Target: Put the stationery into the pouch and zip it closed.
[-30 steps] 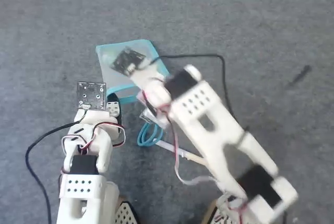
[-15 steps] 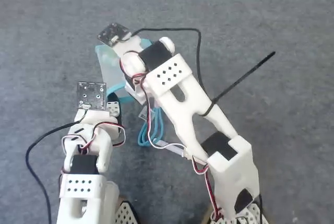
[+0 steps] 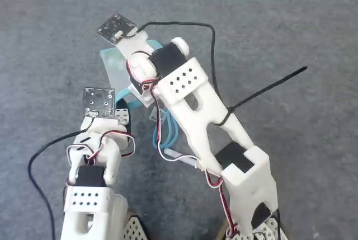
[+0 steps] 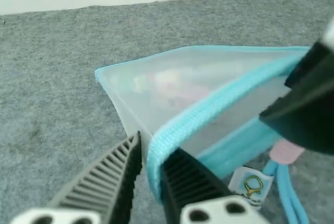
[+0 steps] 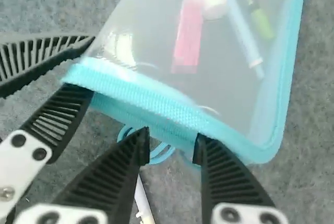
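I've got L end effector (image 4: 155,146) clamped on pouch (image 4: 172,85) corner; R end effector (image 5: 172,136) nearer, jaws apart, straddling zip band (image 5: 141,96) crosswise.

My left tool (image 4: 151,167) and right tool (image 5: 170,145) are showing black, ribbed fingers (image 5: 117,174) on white bases. The pouch (image 5: 209,62) is looking frosted clear, with a light blue zipper (image 5: 148,104) and trim. Inside, the stationery (image 5: 188,28) is showing pink, green, blue and white. The counter (image 4: 52,83) is lying speckled grey under a blue cord (image 4: 286,195).
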`<state>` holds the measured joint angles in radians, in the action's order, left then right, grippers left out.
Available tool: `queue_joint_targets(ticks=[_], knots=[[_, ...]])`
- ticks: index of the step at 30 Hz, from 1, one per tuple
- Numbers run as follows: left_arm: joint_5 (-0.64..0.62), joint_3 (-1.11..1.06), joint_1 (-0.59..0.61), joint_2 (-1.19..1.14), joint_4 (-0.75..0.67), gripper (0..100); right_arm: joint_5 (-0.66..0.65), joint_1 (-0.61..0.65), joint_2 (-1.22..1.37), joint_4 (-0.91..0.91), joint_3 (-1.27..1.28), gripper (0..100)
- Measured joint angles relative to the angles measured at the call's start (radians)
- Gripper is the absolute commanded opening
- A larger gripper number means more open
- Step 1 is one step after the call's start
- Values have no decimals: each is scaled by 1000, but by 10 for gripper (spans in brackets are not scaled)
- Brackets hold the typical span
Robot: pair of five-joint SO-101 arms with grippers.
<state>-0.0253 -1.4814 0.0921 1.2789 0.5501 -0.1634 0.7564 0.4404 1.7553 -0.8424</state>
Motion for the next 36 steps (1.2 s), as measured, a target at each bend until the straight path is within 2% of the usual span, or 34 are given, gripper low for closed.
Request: queue_joint_targets(ticks=[7, 13, 16, 21, 26, 30, 36], knots=[[2, 0, 0, 0, 0, 12, 2, -6, -34, 2, -23, 158], [9, 0, 5, 0, 0, 12, -41, -107, -265, 2, 86, 158], [9, 0, 5, 0, 0, 12, -117, -112, -404, 2, 292, 152], [9, 0, 5, 0, 0, 12, -296, -112, -698, -14, 786, 110], [9, 0, 5, 0, 0, 12, -473, -114, -1054, -155, 1384, 113], [9, 0, 5, 0, 0, 12, -509, -121, -1300, -264, 1791, 127], [9, 0, 5, 0, 0, 12, -528, -180, -1438, -307, 1913, 136]])
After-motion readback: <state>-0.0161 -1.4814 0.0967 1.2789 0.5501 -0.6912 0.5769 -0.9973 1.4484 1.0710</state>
